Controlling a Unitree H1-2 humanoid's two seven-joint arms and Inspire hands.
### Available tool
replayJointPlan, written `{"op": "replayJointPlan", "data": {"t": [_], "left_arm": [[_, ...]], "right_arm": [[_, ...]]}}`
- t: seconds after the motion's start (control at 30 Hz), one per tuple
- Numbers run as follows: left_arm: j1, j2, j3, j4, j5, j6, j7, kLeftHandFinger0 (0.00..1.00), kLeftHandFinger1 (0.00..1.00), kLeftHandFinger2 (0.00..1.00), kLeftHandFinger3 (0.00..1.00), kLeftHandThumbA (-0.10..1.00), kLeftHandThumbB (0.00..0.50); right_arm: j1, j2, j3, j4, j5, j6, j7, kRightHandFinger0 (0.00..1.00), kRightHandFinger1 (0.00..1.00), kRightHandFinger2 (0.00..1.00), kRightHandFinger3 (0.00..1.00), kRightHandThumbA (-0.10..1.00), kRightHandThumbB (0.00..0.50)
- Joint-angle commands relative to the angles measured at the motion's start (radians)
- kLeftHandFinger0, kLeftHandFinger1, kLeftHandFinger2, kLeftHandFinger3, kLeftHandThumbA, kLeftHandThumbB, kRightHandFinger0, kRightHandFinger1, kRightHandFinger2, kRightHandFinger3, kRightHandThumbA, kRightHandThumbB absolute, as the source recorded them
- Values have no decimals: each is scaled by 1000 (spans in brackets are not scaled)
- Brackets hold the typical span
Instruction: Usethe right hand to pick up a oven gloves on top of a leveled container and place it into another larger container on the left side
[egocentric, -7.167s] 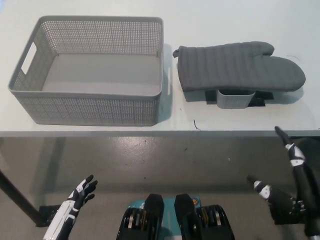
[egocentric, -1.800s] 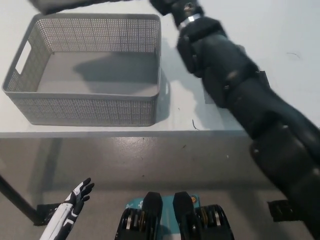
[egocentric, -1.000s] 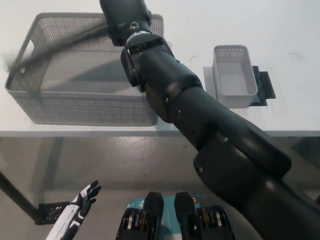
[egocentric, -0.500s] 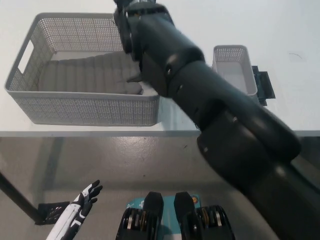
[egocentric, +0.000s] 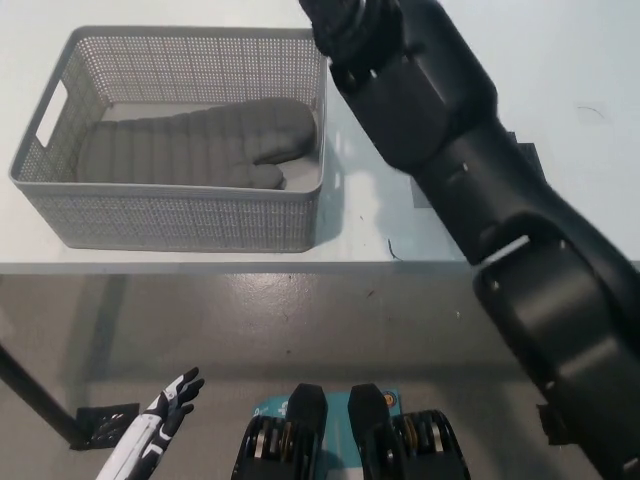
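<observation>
You can count the main work as done, judging by how things lie: the grey oven glove (egocentric: 195, 145) rests flat on the floor of the large perforated basket (egocentric: 180, 215), its cuff toward the basket's left wall and its thumb and tip near the right wall. Nothing holds it. What looks left is only for you to bring the arm clear and back to rest.

The black right arm (egocentric: 480, 200) fills the space just right of the basket, reaching up past the basket's far right corner. The right hand (egocentric: 335, 20) is cut off at the top edge there, so you cannot tell whether it hangs loose or is clenched; it is not on the glove.

The basket sits on a white table (egocentric: 200, 258), close to the front edge. Below that edge you see a grey floor (egocentric: 300, 320).

The white left hand (egocentric: 170, 400) idles low, beneath the basket and under table level, fingers spread and empty.
</observation>
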Motion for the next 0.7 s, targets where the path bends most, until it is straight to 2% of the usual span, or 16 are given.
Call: {"op": "replayJointPlan", "data": {"t": [0.0,0.13,0.17,0.2,0.23,0.27,0.3,0.33,0.37,0.4,0.43,0.47,0.5,0.53,0.57,0.67], "left_arm": [[-18,32,5,-11,2,-39,-10,1000,1000,1000,1000,1000,500],[-20,30,6,-4,10,-28,-5,1000,1000,1000,1000,1000,500],[-21,23,5,3,11,-30,-1,1000,1000,1000,1000,1000,500],[-25,20,5,9,10,-35,1,1000,1000,1000,1000,1000,499],[-27,18,4,15,10,-39,1,1000,1000,1000,1000,1000,498],[-29,16,5,23,9,-46,3,1000,1000,1000,1000,1000,496],[-32,17,5,29,12,-49,4,1000,1000,1000,1000,1000,485],[-35,16,4,35,13,-50,4,1000,1000,1000,1000,1000,485],[-40,13,2,41,17,-50,7,1000,1000,1000,1000,1000,479],[-45,10,3,44,17,-46,9,1000,1000,1000,1000,1000,478],[-47,10,3,46,19,-47,10,1000,1000,1000,1000,1000,470],[-48,11,2,50,22,-50,10,1000,1000,1000,1000,1000,468],[-50,10,3,54,20,-51,11,1000,1000,1000,1000,1000,468],[-52,10,4,60,20,-55,12,1000,1000,1000,1000,1000,466],[-52,9,4,63,21,-57,13,1000,1000,1000,1000,1000,465],[-50,8,1,69,25,-62,13,1000,1000,1000,1000,1000,470]], "right_arm": [[171,-146,-247,-1251,341,-24,82,1000,1000,1000,1000,1000,353],[400,-150,-217,-1570,314,-36,51,1000,1000,1000,1000,995,312],[446,-147,-209,-1625,313,-16,54,1000,1000,1000,1000,958,334],[509,-151,-209,-1670,418,-8,48,1000,1000,1000,1000,759,325],[560,-161,-213,-1685,540,-26,37,1000,1000,1000,1000,687,321],[634,-185,-200,-1687,549,-127,17,1000,1000,1000,1000,667,330],[713,-171,-185,-1687,469,-227,-11,1000,1000,1000,1000,760,452],[745,-182,-185,-1687,465,-264,-20,1000,1000,1000,1000,776,492],[829,-212,-196,-1687,459,-362,-52,1000,1000,1000,1000,804,427],[897,-227,-208,-1687,409,-425,-66,1000,1000,1000,1000,914,328],[950,-216,-210,-1687,368,-468,-80,1000,1000,1000,1000,1000,277],[991,-196,-208,-1687,341,-501,-96,1000,1000,1000,1000,1000,262],[1042,-144,-191,-1687,304,-549,-124,1000,1000,1000,1000,996,309],[1082,-75,-158,-1687,247,-605,-161,1000,1000,1000,1000,983,311],[1088,-70,-155,-1687,234,-614,-165,1000,1000,1000,1000,998,312],[1162,-43,-112,-1687,270,-672,-177,1000,1000,1000,1000,879,322]]}}
